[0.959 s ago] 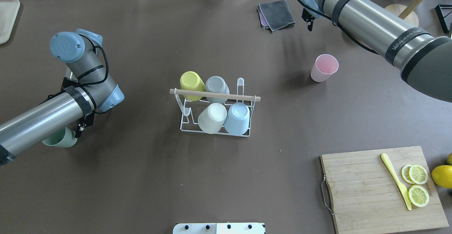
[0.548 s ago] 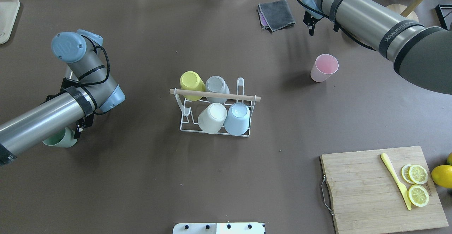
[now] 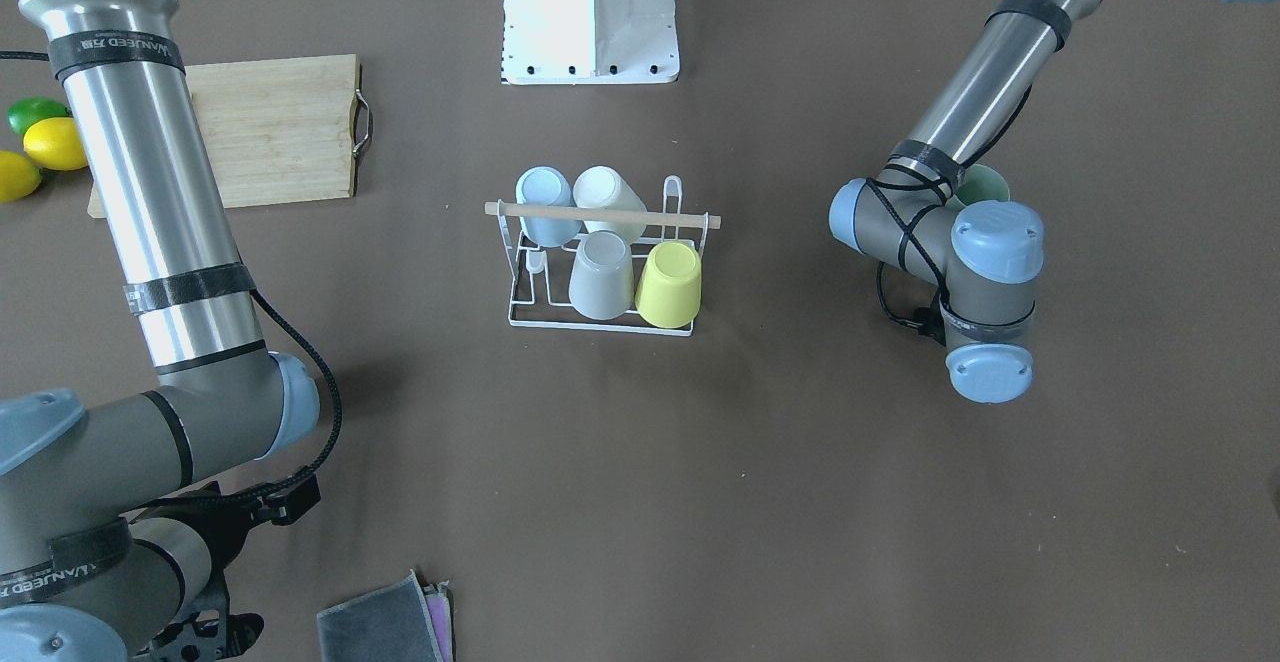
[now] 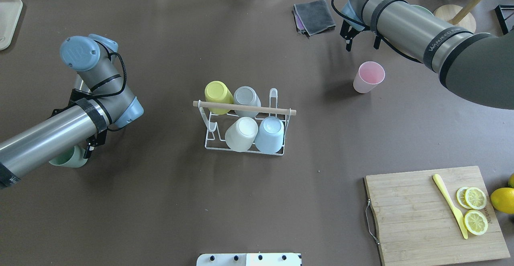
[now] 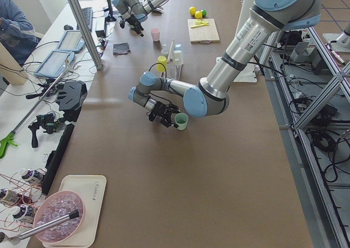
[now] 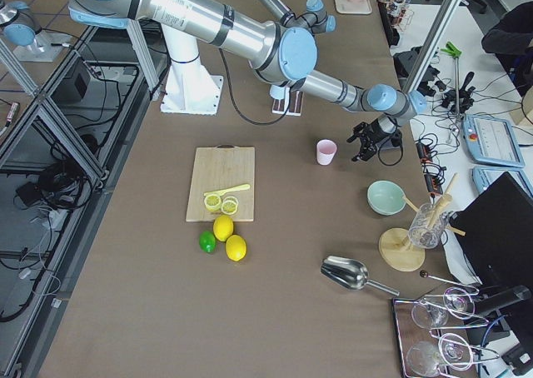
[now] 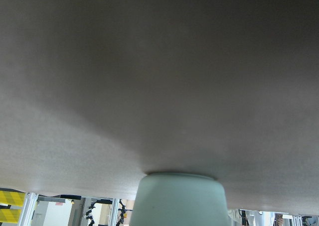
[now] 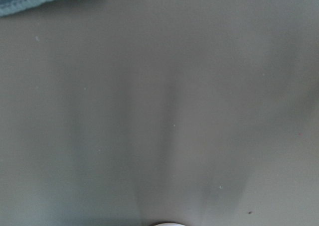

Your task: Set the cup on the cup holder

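Pink plastic cup (image 4: 368,77), upright in the overhead frame's upper right and well apart from the central white wire cup holder (image 4: 281,110), stands just below the right gripper (image 4: 362,47) in that frame, whose fingers are spread wide and empty.

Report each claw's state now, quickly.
Left claw: at the green cup; whether it is closed on it cannot be told.
Right claw: open, empty, near the pink cup.

A cutting board (image 4: 409,222) bears a yellow knife (image 4: 450,206) and lemon slices (image 4: 476,222); a grey cloth (image 4: 315,16) lies well apart.
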You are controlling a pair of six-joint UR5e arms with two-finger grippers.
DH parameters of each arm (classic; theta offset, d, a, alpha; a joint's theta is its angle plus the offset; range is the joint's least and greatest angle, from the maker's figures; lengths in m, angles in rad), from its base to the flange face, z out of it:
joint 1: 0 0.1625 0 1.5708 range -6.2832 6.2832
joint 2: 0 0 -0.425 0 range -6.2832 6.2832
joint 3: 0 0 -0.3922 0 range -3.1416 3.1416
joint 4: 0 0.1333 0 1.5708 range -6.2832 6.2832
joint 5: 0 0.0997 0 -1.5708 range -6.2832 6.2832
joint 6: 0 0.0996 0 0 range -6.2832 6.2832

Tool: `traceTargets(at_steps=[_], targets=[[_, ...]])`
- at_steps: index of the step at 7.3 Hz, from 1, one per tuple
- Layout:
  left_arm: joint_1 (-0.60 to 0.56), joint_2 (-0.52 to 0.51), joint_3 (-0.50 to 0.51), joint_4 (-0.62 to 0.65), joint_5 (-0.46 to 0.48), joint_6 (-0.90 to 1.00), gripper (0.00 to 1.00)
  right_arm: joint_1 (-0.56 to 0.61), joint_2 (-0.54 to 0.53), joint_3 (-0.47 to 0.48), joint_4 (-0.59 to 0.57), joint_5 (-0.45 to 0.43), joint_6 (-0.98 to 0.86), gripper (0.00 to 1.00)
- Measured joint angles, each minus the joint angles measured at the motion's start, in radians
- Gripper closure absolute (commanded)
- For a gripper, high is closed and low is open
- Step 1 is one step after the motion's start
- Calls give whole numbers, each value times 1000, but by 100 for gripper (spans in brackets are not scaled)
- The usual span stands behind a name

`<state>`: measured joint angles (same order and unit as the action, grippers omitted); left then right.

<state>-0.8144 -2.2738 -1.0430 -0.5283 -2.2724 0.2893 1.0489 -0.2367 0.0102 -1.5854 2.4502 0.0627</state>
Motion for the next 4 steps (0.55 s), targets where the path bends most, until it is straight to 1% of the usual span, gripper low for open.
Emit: traceTargets(at_steps=[2, 4], targets=[[6, 1, 0, 4, 5, 11, 2, -14, 4, -29, -4, 14, 0, 0], [8, 3, 0, 8, 12, 36, 2, -30, 5, -44, -32, 29, -7, 0]])
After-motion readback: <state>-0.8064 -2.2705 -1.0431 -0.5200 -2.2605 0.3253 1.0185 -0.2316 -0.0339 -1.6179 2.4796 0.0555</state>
